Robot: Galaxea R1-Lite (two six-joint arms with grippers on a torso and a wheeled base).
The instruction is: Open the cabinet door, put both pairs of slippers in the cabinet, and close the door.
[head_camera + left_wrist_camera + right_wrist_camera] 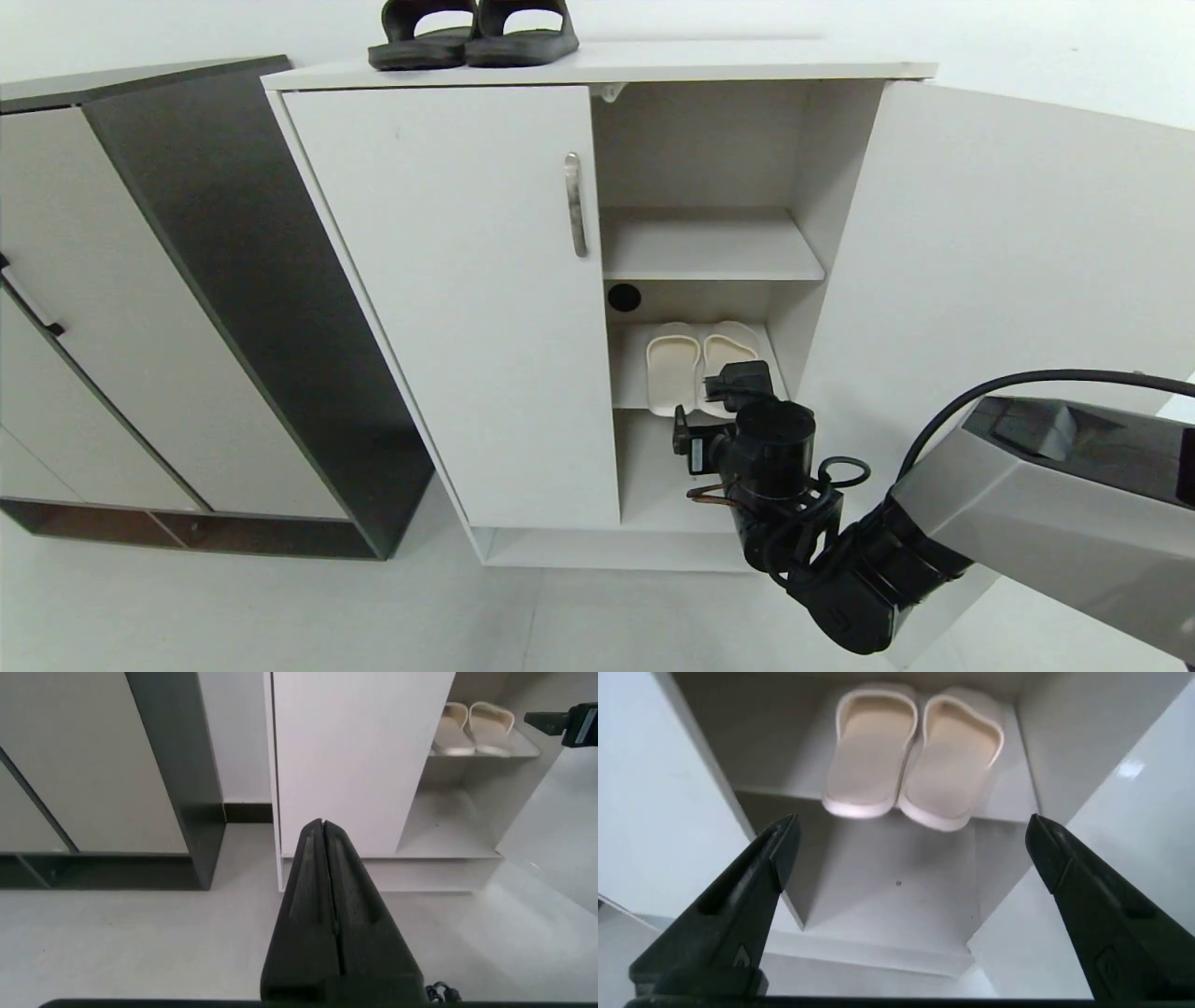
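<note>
Gaping wide and empty, the right gripper (711,406) has the slippers (674,369) just at its eleven o'clock: pale cream, paired side by side on a shelf (628,378).

Your head camera looks forward and down on the cabinet (728,58) from above, taking in its whole front. Your left wrist camera sits low and well back, facing the closed door (355,756) past the left gripper (322,826). Your right wrist camera is close in at the open side, facing into the lower compartments. All three views share the slippers (695,364) inside.
</note>
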